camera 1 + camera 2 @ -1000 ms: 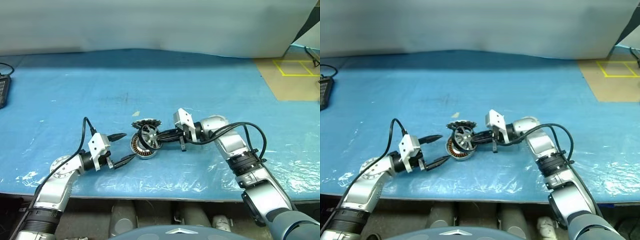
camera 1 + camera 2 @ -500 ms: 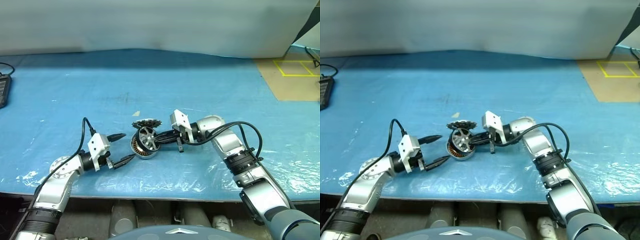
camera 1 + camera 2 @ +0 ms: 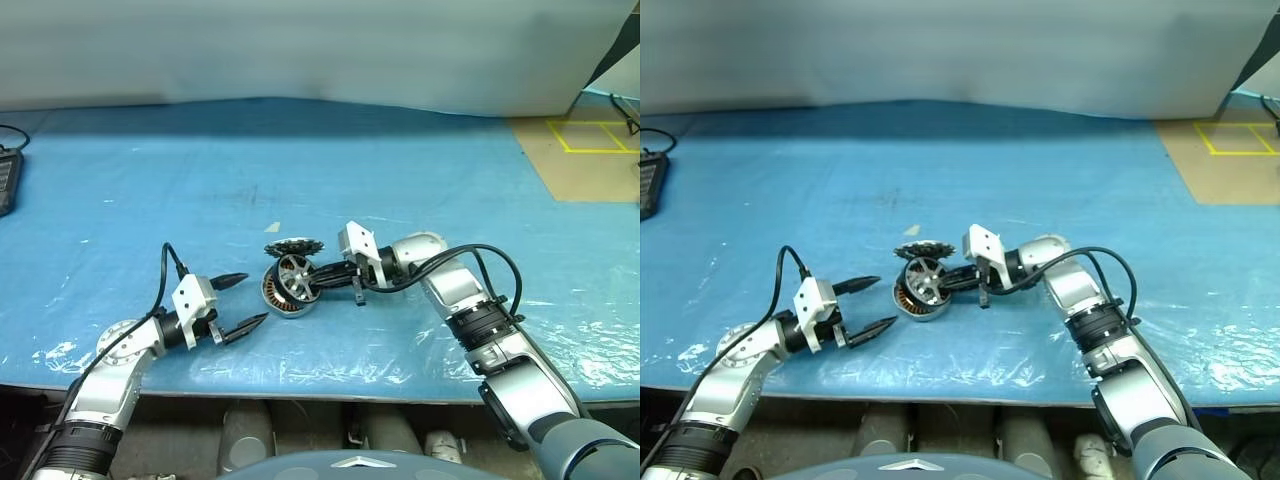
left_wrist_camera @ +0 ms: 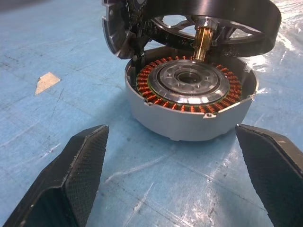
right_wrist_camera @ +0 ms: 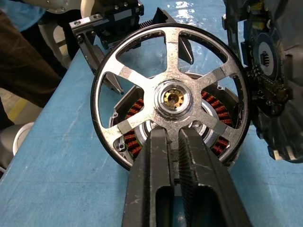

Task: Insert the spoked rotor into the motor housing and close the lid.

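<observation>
1. Holding the spoked rotor (image 5: 170, 99) tilted just above the motor housing (image 4: 189, 106), my right fingers (image 5: 176, 156) pinch a spoke close below its hub; the grip looks narrow.
2. My left fingers (image 3: 238, 303) hang spread wide and empty, near the housing on the blue tabletop (image 3: 400, 170).
3. The lid (image 3: 292, 247) sits just behind the housing, toothed edge showing.
4. Judging the step: insertion, not yet seated.
5. Next, I need the rotor's brass shaft (image 4: 202, 40) lined up over the centre hole, levelled, then lowered.
</observation>
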